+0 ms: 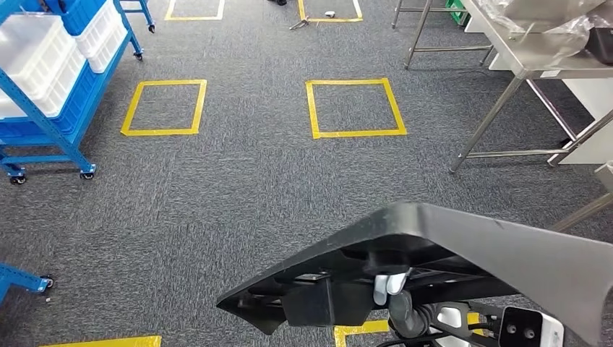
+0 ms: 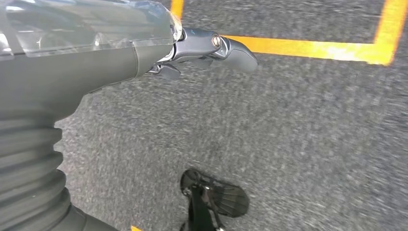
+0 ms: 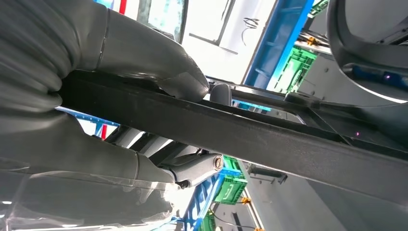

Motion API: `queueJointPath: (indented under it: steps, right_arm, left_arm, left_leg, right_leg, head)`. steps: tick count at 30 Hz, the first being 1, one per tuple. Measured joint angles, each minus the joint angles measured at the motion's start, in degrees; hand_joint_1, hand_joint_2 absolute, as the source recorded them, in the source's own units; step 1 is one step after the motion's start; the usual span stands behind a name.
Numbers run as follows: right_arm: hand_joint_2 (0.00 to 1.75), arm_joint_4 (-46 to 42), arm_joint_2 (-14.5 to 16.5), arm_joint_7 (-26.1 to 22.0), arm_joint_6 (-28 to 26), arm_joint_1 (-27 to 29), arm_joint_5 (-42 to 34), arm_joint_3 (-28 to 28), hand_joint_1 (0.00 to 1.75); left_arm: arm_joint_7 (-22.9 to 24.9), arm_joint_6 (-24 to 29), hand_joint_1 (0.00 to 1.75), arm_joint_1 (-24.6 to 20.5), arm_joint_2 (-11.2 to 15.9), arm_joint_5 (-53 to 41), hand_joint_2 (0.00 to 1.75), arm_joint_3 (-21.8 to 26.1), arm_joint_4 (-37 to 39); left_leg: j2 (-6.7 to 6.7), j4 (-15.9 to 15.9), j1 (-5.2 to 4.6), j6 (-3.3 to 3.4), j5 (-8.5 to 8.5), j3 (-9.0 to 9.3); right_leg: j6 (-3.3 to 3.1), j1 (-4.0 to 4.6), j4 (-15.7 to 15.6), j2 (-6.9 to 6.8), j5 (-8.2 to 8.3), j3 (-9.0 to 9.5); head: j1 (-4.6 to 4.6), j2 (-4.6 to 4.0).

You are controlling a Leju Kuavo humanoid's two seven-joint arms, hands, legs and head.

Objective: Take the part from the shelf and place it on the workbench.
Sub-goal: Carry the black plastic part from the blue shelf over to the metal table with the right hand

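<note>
Right hand clamps the long black plastic part between thumb and fingers (left fingers loosely extended, empty); keep it level approaching the steel workbench.

The part lies low and near in the head view, above the floor, held by the right hand, whose thumb lies on one face and fingers on the other. Shelf stands far left, holding bins. The surface stands far right. Two taped squares lie between them, side by side.
</note>
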Motion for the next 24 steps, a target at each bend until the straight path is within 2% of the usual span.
queueJointPath:
  steps: [1, 2, 3, 4, 5, 6, 7, 8, 9, 10, 11, 12, 13, 14, 15, 16, 17, 18, 19, 20, 21, 22, 24]
  right_arm:
    - [1.75, -0.1, 0.0, 0.0, 0.0, 0.0, 0.0, 0.0, 1.75]
    - [1.75, -0.1, 0.0, 0.0, 0.0, -0.1, 0.1, 0.0, 1.75]
    - [1.75, -0.1, 0.0, 0.0, 0.0, -0.2, 0.3, 0.0, 1.75]
    - [1.75, -0.1, 0.0, 0.0, -0.1, -0.3, 0.5, 0.1, 1.75]
    - [1.75, 0.0, 0.0, 0.0, -0.3, -0.7, 0.6, 0.3, 1.75]
    - [1.75, 0.0, -0.1, 0.0, -0.6, -1.1, 0.7, 0.5, 1.75]
    - [1.75, 0.1, -0.1, 0.0, -0.9, -1.6, 0.8, 0.9, 1.75]
    - [1.75, 0.1, -0.2, 0.0, -1.1, -2.1, 0.8, 1.2, 1.75]
    - [1.75, 0.2, -0.2, 0.0, -1.2, -2.5, 0.8, 1.4, 1.75]
    - [1.75, 0.2, -0.2, 0.0, -1.2, -3.0, 0.6, 1.6, 1.75]
    - [1.75, 0.3, -0.4, 0.0, -1.3, -3.3, 0.4, 1.7, 1.75]
    - [1.75, 0.4, -0.5, 0.0, -1.3, -3.7, 0.2, 1.8, 1.75]
    - [1.75, 0.5, -0.8, 0.0, -1.4, -4.0, -0.1, 1.8, 1.75]
    - [1.75, 0.6, -1.1, 0.0, -1.7, -4.4, -0.4, 1.9, 1.75]
    - [1.75, 0.8, -1.3, 0.0, -1.9, -4.8, -0.7, 2.1, 1.75]
    - [1.75, 1.0, -1.5, 0.0, -2.0, -5.1, -0.8, 2.2, 1.75]
    - [1.75, 1.2, -1.7, 0.0, -2.1, -5.2, -0.9, 2.4, 1.75]
    - [1.75, 1.3, -1.9, 0.0, -2.0, -5.1, -0.9, 2.6, 1.75]
    - [1.75, 1.5, -2.1, 0.0, -1.8, -4.8, -0.6, 2.8, 1.75]
    - [1.75, 1.7, -2.2, 0.0, -1.6, -4.4, -0.3, 3.0, 1.75]
    - [1.75, 1.9, -2.3, 0.0, -1.5, -4.1, 0.0, 3.1, 1.75]
    - [1.75, 2.1, -2.4, 0.0, -1.4, -4.0, 0.1, 3.2, 1.75]
    - [1.75, 2.4, -2.6, 0.0, -1.4, -3.9, -0.1, 3.2, 1.75]
  left_arm:
    - [0.0, 0.0, 0.00, 0.0, 0.0, 0.0, 1.75, 0.0, 0.0]
    - [-0.1, 0.0, 0.00, 0.1, 0.0, 0.0, 1.75, -0.1, 0.0]
    - [-0.2, 0.0, 0.00, 0.2, 0.0, 0.0, 1.75, -0.1, 0.0]
    - [-0.3, 0.1, 0.00, 0.3, 0.0, 0.0, 1.75, 0.0, 0.0]
    - [-0.6, 0.1, 0.00, 0.3, 0.0, 0.0, 1.75, 0.0, 0.0]
    - [-0.9, 0.2, 0.00, 0.2, 0.0, 0.0, 1.75, 0.2, 0.0]
    - [-1.2, 0.2, 0.00, 0.2, 0.0, 0.0, 1.75, 0.4, 0.0]
    - [-1.4, 0.2, 0.00, 0.1, 0.0, 0.0, 1.75, 0.6, 0.0]
    - [-1.5, 0.2, 0.00, 0.1, -0.1, 0.0, 1.75, 0.8, 0.0]
    - [-1.6, 0.3, 0.00, 0.1, -0.1, 0.0, 1.75, 0.9, 0.0]
    - [-1.7, 0.3, 0.00, 0.1, -0.1, 0.0, 1.75, 1.0, 0.0]
    - [-1.8, 0.4, 0.00, 0.0, -0.1, 0.0, 1.75, 1.1, 0.0]
    - [-1.9, 0.4, 0.00, -0.1, -0.2, 0.0, 1.75, 1.3, 0.0]
    - [-1.9, 0.4, 0.00, -0.2, -0.2, 0.0, 1.75, 1.3, 0.0]
    - [-2.0, 0.4, 0.00, -0.2, -0.2, 0.0, 1.75, 1.4, 0.0]
    - [-1.9, 0.4, 0.00, -0.2, -0.2, 0.0, 1.75, 1.4, 0.0]
    - [-1.7, 0.5, 0.00, 0.0, -0.2, 0.0, 1.75, 1.4, 0.0]
    - [-1.4, 0.6, 0.00, 0.1, -0.2, 0.0, 1.75, 1.4, 0.0]
    - [-1.1, 0.7, 0.00, 0.3, -0.3, 0.0, 1.75, 1.4, 0.0]
    - [-0.7, 0.9, 0.00, 0.4, -0.4, 0.0, 1.75, 1.4, 0.0]
    - [-0.4, 1.1, 0.00, 0.5, -0.6, 0.0, 1.75, 1.4, 0.0]
    - [0.0, 1.3, 0.00, 0.5, -0.7, 0.0, 1.75, 1.3, 0.0]
    - [0.6, 1.8, 0.00, 0.5, -1.0, 0.0, 1.75, 1.1, 0.0]
  left_leg:
    - [0.66, -0.1, -0.11, 0.22, 0.02, 0.07]
    - [1.33, -0.1, -0.24, 0.39, -0.03, 0.08]
    - [2.05, -0.1, -0.37, 0.47, -0.09, 0.08]
    - [2.76, 0.0, -0.48, 0.51, -0.17, 0.11]
    - [3.43, 0.0, -0.58, 0.53, -0.26, 0.19]
    - [4.04, -0.1, -0.67, 0.50, -0.38, 0.33]
    - [4.61, -0.1, -0.74, 0.45, -0.52, 0.56]
    - [5.12, -0.1, -0.89, 0.33, -0.69, 0.77]
    - [5.57, -0.1, -0.97, 0.15, -0.84, 0.94]
    - [6.06, -0.1, -1.04, -0.05, -0.98, 1.05]
    - [6.57, -0.2, -1.10, -0.27, -1.06, 1.15]
    - [7.08, -0.4, -1.12, -0.50, -1.12, 1.33]
    - [6.93, -0.3, -1.07, -0.73, -1.33, 1.49]
    - [6.04, 0.3, -1.02, -0.91, -1.89, 1.39]
    - [4.73, 2.1, -0.96, -1.09, -3.06, 0.73]
    - [3.16, 5.3, -0.82, -1.20, -4.78, -0.67]
    - [2.17, 9.3, -0.76, -1.31, -6.68, -2.60]
    - [1.73, 13.2, -0.69, -1.46, -8.20, -4.63]
    - [1.60, 15.8, -0.60, -1.61, -8.77, -6.15]
    - [1.58, 16.4, -0.47, -1.77, -8.10, -6.74]
    - [1.49, 14.5, -0.31, -1.93, -6.32, -6.22]
    - [0.98, 10.8, -0.03, -2.13, -3.86, -4.82]
    - [-1.76, 4.0, 0.57, -2.34, -0.83, -1.98]
  right_leg:
    - [0.21, 0.01, 3.3, -1.76, -1.72, -1.55]
    - [0.41, -0.03, 7.3, -2.85, -3.50, -3.54]
    - [0.54, -0.12, 10.8, -3.32, -4.74, -5.34]
    - [0.57, -0.17, 12.7, -3.54, -4.99, -6.36]
    - [0.48, -0.15, 12.3, -3.70, -4.13, -6.22]
    - [0.25, -0.06, 9.6, -3.99, -2.37, -4.85]
    - [-0.18, 0.18, 5.3, -4.85, -0.32, -2.61]
    - [-0.69, 0.62, 1.2, -6.07, 1.06, -0.46]
    - [-1.18, 1.04, -1.8, -7.01, 1.89, 1.07]
    - [-1.57, 1.43, -3.4, -7.62, 2.10, 1.83]
    - [-1.80, 1.66, -3.7, -7.50, 1.93, 1.86]
    - [-2.01, 1.68, -4.0, -6.79, 2.10, 1.87]
    - [-2.17, 1.51, -4.4, -6.23, 2.30, 2.07]
    - [-2.36, 1.27, -4.9, -5.66, 2.53, 2.36]
    - [-2.59, 1.01, -5.4, -5.10, 2.77, 2.65]
    - [-2.72, 0.79, -5.6, -4.55, 2.91, 2.84]
    - [-2.85, 0.73, -5.7, -3.87, 2.93, 2.87]
    - [-2.91, 0.71, -5.6, -3.17, 2.93, 2.86]
    - [-2.89, 0.67, -5.6, -2.43, 2.91, 2.86]
    - [-2.80, 0.58, -5.4, -1.66, 2.85, 2.87]
    - [-2.64, 0.44, -5.2, -0.89, 2.75, 2.88]
    - [-2.36, 0.28, -4.9, -0.11, 2.56, 2.87]
    - [-1.60, 0.08, -3.8, 1.33, 2.09, 2.40]
  head:
    - [0.01, 0.00]
    - [0.00, 0.00]
    - [0.00, 0.00]
    - [0.00, 0.00]
    - [-0.01, 0.00]
    - [0.00, 0.00]
    - [0.00, 0.00]
    - [0.00, 0.00]
    - [0.00, 0.00]
    - [-0.01, 0.00]
    - [-0.01, 0.00]
    - [-0.01, 0.00]
    - [-0.01, 0.00]
    - [-0.01, 0.00]
    - [-0.02, 0.00]
    - [-0.02, 0.00]
    - [-0.02, 0.00]
    - [-0.02, 0.00]
    - [-0.02, 0.00]
    - [-0.02, 0.00]
    - [-0.02, 0.00]
    - [-0.02, 0.00]
    - [-0.01, 0.00]
